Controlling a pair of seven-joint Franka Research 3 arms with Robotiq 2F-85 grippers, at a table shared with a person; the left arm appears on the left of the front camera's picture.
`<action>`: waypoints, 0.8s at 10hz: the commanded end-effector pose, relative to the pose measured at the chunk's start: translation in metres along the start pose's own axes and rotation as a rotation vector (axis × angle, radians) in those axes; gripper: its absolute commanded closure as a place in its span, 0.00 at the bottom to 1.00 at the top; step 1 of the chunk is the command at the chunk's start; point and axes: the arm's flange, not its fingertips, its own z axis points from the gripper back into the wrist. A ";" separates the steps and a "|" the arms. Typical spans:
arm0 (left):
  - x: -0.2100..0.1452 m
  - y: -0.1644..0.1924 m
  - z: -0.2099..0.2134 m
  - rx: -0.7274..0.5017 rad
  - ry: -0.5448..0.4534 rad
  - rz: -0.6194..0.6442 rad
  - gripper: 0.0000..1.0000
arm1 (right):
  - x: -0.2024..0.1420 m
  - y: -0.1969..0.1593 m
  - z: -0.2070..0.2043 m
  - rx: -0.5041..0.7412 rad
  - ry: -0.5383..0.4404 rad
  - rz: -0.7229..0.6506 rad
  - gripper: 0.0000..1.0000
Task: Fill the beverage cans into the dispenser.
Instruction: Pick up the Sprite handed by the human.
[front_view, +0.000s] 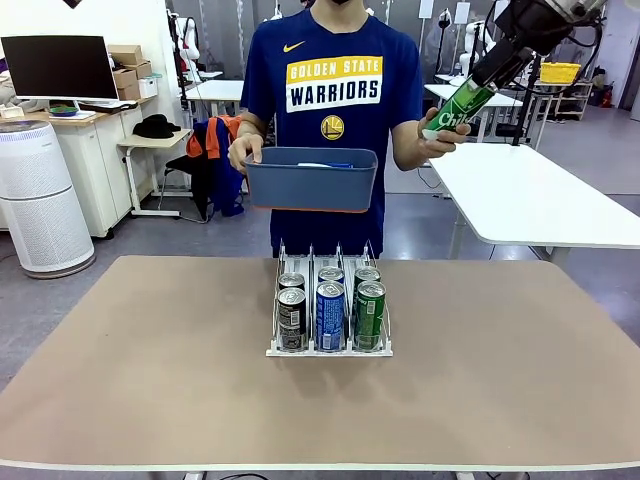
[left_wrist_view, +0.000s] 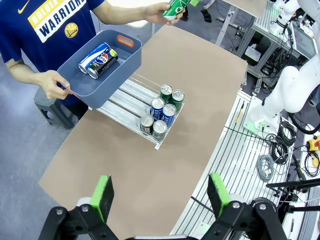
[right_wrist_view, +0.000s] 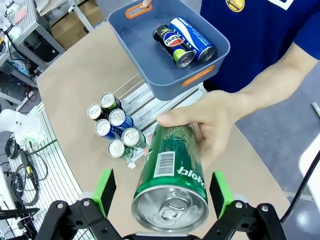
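A person in a blue T-shirt stands at the far side of a brown tabletop (front_view: 150, 380). One hand (front_view: 243, 150) holds up a blue-grey rectangular plastic bin (front_view: 311, 190) with orange-rimmed handle slots. Two drink cans lie on their sides in the bin, touching each other: a blue-and-white can (right_wrist_view: 192, 37) and a black can with a red-blue logo (right_wrist_view: 171, 42).

The person's other hand (right_wrist_view: 212, 125) grips a slim green metal can with white lettering (right_wrist_view: 172, 165). The hand holds it tilted in the air, past the tabletop's far right side, with its silver top pointing toward the right gripper (right_wrist_view: 162, 195). That gripper's green pads are spread wide, one on each side of the green can's top end, with a gap showing beside one pad.

A small white three-lane wire dispenser (front_view: 328, 350) stands at the middle of the tabletop. It holds six upright cans in two rows of three against its low front lip, black-and-silver in the left lane, blue in the middle and green on the right.

The left gripper (left_wrist_view: 161, 195) hangs high over the tabletop's edge, well apart from the dispenser, its pads spread wide.
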 end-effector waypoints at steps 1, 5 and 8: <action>-0.002 0.000 0.000 0.012 0.002 -0.001 0.00 | -0.002 -0.006 -0.001 0.026 -0.027 0.012 0.00; -0.002 0.000 0.000 0.012 0.002 -0.001 0.00 | -0.004 -0.003 -0.001 0.035 -0.032 0.031 0.59; -0.002 0.000 0.000 0.012 0.002 -0.001 0.00 | -0.005 -0.003 0.000 0.051 -0.041 0.033 1.00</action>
